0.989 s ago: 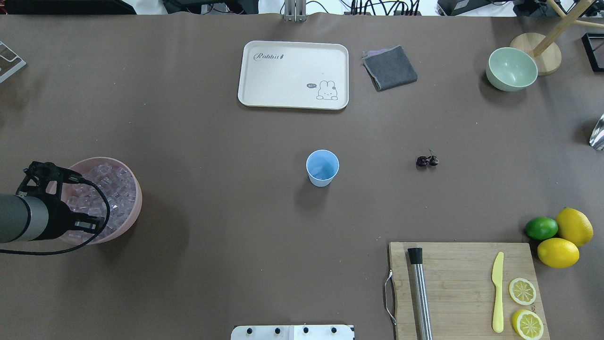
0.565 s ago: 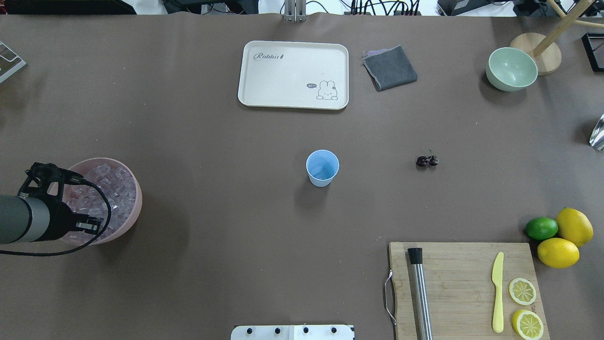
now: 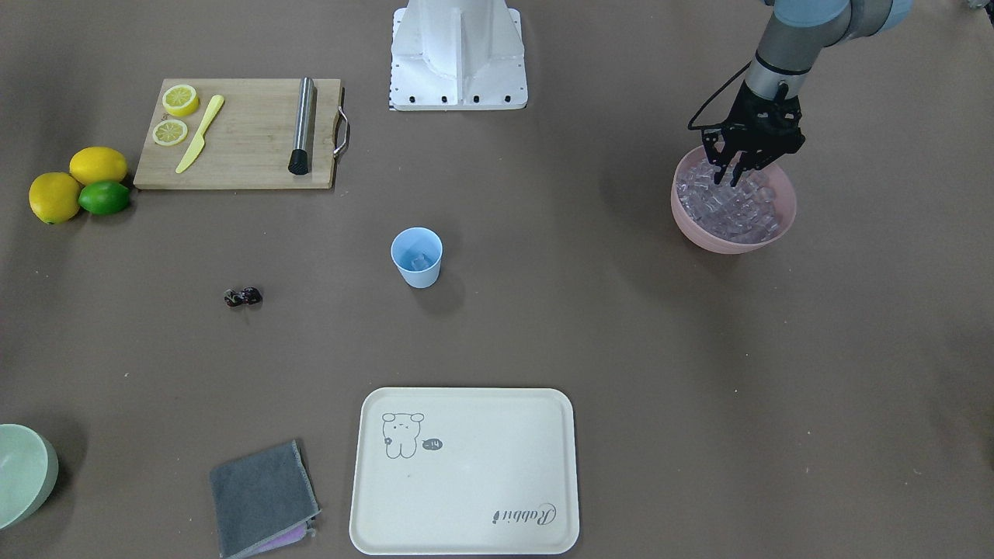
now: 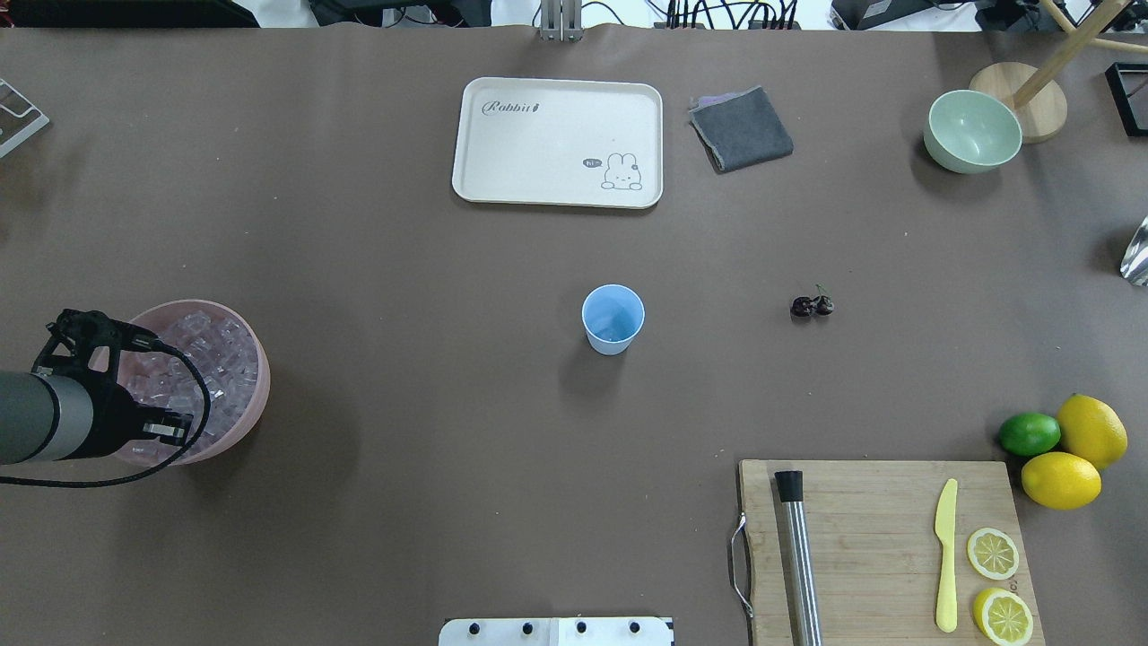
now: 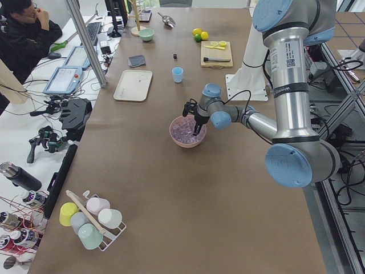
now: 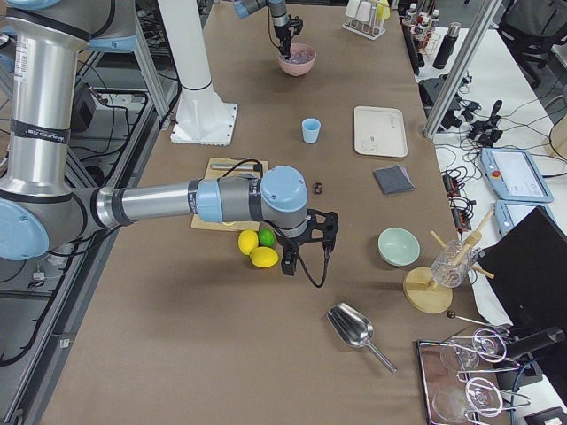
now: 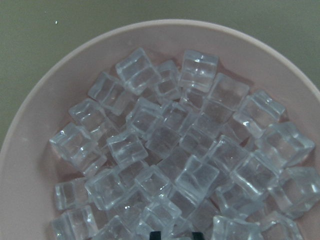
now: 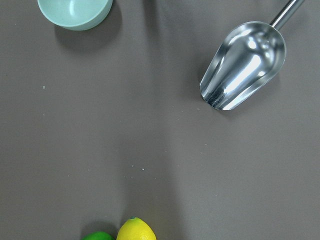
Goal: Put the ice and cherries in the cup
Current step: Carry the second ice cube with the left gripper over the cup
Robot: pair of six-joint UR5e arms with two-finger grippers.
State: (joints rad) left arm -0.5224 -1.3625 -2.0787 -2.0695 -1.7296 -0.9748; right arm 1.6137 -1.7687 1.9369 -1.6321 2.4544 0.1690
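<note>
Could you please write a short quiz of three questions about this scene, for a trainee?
1. True or false: the cherries lie inside the blue cup.
2. Which claw hangs over the pink bowl of ice cubes? A) left B) right
3. Fill in: the yellow knife lies on the ___.
Key: 1 false, they lie on the table; 2 A, the left claw; 3 cutting board.

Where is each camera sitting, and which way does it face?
Front-facing: across the table, facing the robot's base; left gripper over the pink bowl.
Overhead: behind the robot, looking down; left arm enters left.
Exterior left: table's end, left arm near.
Exterior right: opposite end, right arm near.
Left wrist: straight down onto ice.
Right wrist: down at scoop.
Shared: all exterior views show the cup.
</note>
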